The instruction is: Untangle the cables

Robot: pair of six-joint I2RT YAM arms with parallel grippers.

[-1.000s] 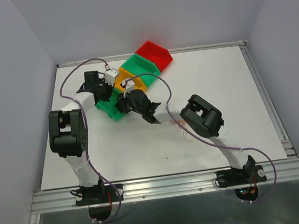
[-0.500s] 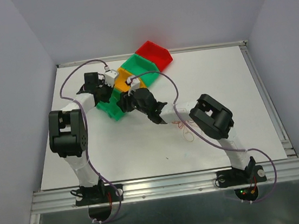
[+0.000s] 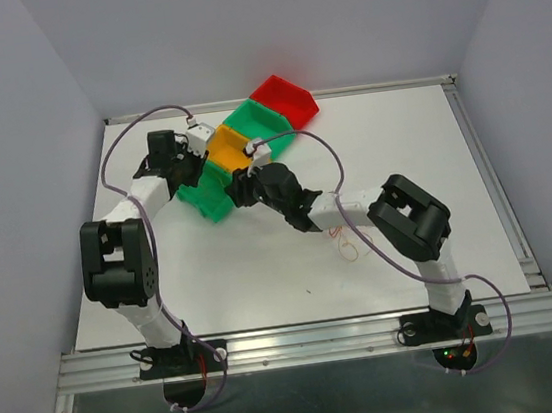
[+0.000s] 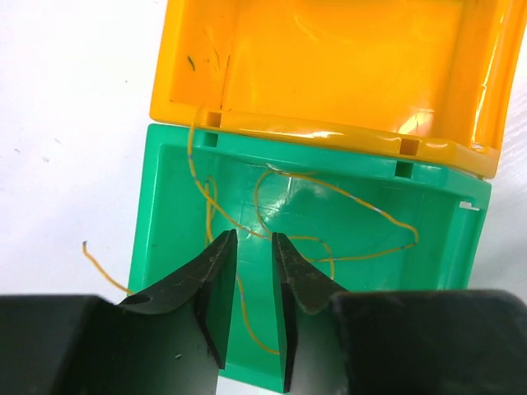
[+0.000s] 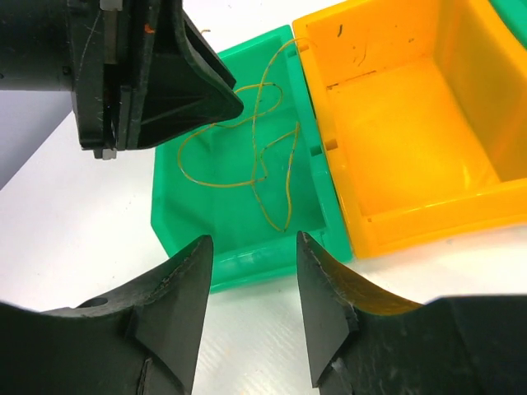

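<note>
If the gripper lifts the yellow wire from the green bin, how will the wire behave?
Probably floppy: the yellow wire lies in loose curls in the green bin. Likely very light, being hair-thin. Its loops may snag each other.

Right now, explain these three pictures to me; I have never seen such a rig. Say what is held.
The machine is two robot arms bolted at the near edge of a white table: the left arm and the right arm. One picture looks down from above and behind them. The other two come from a camera on each wrist, so each shows its own two black fingers. On the table stands a row of plastic bins: a green bin, an orange bin, a second green bin and a red bin. A thin yellowish wire lies curled in the first green bin. A few reddish wires lie loose on the table beside the right arm. The left gripper and the right gripper both hover over that bin with jaws apart; neither grips anything.
</note>
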